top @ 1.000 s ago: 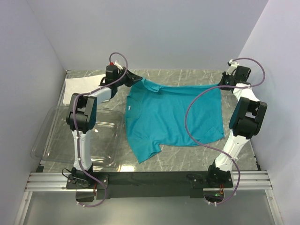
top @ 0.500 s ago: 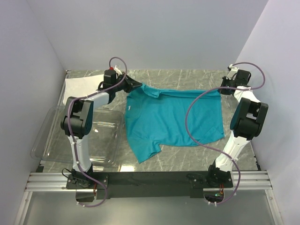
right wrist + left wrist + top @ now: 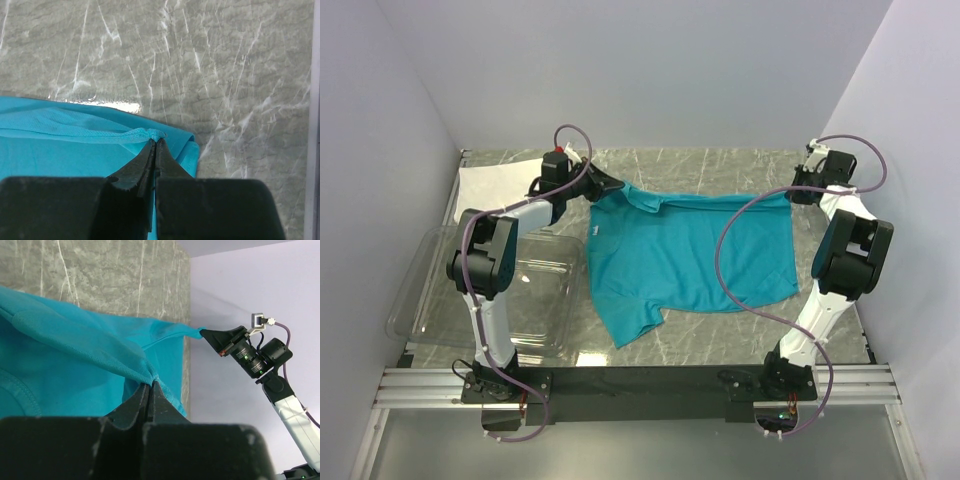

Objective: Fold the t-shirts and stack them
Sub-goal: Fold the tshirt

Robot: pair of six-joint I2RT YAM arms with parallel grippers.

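The teal-blue t-shirt (image 3: pixel 680 255) lies spread on the marble table, its far edge lifted and pulled taut between both grippers. My left gripper (image 3: pixel 612 186) is shut on the shirt's far left corner, pinching a bunched fold (image 3: pixel 150 374). My right gripper (image 3: pixel 791 195) is shut on the far right corner, gripping the hem (image 3: pixel 150 134). The white t-shirt (image 3: pixel 495 182) lies as a folded rectangle at the far left of the table, apart from both grippers.
A clear plastic bin (image 3: pixel 485 290) stands at the near left, beside the teal shirt. Lilac walls close in the table on three sides. The right arm (image 3: pixel 260 362) shows in the left wrist view. Bare marble (image 3: pixel 200 65) lies beyond the shirt's far edge.
Both grippers have moved slightly with the shirt's far edge, the left one a little toward the front. The far edge is now drawn straighter and tighter.
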